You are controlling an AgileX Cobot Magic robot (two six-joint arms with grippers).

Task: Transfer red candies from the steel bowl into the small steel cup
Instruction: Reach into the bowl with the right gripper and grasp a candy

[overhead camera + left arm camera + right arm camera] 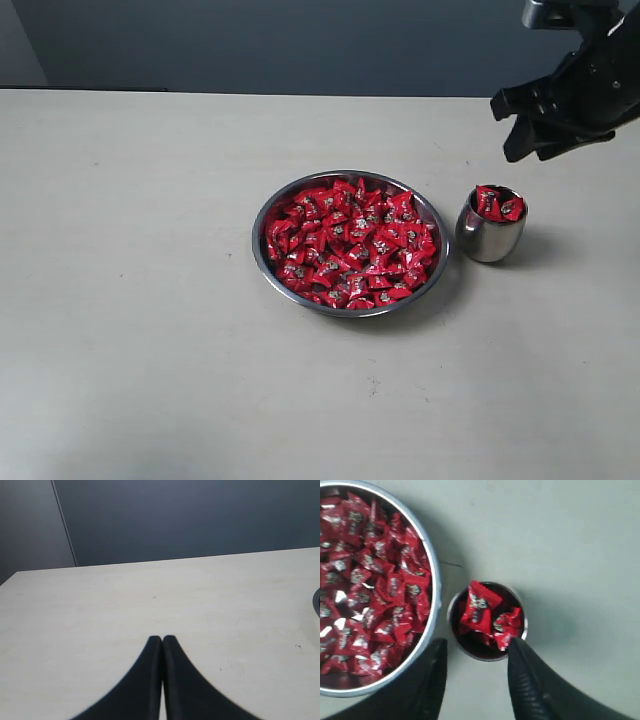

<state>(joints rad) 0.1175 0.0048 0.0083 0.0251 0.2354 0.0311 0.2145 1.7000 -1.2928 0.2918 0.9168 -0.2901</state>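
Note:
The steel bowl (262,225) (434,575) sits mid-table, heaped with red candies (350,245) (365,580). Just to its right stands the small steel cup (482,238) (451,617), holding a few red candies (497,204) (480,609). My right gripper (528,148) (476,652) hangs above and behind the cup, open, with nothing between its black fingers (520,675). My left gripper (162,639) is shut and empty over bare table; the exterior view does not show it.
The tabletop (130,300) is pale and plain, with a dark wall (300,45) along its far edge. The bowl's rim (316,600) just shows at the edge of the left wrist view.

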